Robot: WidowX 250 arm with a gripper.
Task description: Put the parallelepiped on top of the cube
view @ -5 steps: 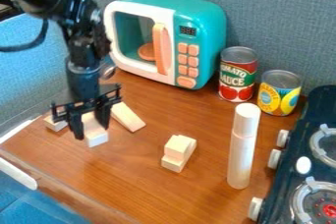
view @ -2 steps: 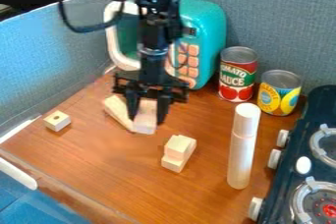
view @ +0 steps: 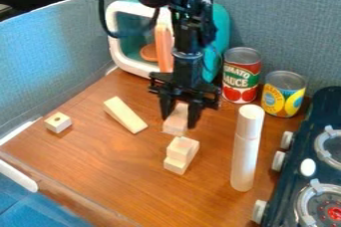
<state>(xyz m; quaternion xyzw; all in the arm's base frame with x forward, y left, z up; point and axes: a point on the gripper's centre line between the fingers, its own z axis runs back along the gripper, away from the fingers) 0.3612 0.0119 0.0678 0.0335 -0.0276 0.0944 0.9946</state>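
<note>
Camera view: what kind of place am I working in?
Probably a play kitchen set up on a wooden tabletop: there's a toy microwave at the back, a stove at the right, and two food cans between them.

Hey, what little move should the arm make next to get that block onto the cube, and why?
I'd probably ease the gripper a little toward the camera, with the held block high enough to clear the cube. The block is gripped between the fingers but appears just behind the cube, not over it.
</note>
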